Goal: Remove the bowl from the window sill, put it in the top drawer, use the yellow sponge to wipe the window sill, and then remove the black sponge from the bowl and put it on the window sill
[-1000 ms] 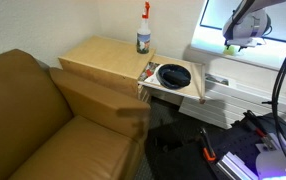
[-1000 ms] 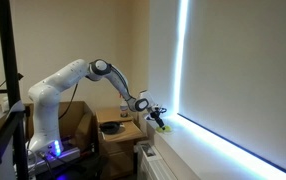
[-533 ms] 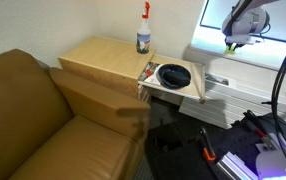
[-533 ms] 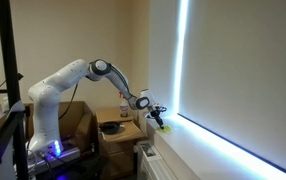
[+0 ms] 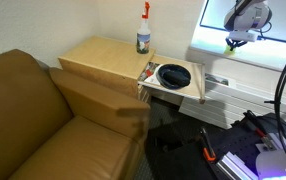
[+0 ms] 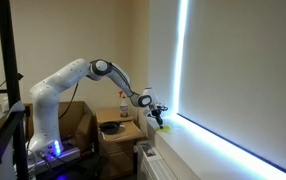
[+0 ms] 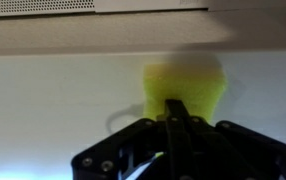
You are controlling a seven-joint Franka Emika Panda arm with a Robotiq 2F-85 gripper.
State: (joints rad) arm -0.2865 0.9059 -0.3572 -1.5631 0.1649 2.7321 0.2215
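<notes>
Shut fingers rest on yellow sponge [image 7: 188, 85] edge.

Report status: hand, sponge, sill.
Hand shut, resting on the yellow sponge. Sponge at the window sill, contact unclear. Bowl in the open top drawer. No obstruction seen near the sponge.

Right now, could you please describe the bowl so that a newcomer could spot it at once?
Beside the brown sofa stands a light-wood cabinet whose top drawer is pulled open. The bowl lies in that drawer: round, dark and shallow, unlike the tall spray bottle standing on the cabinet top.
</notes>
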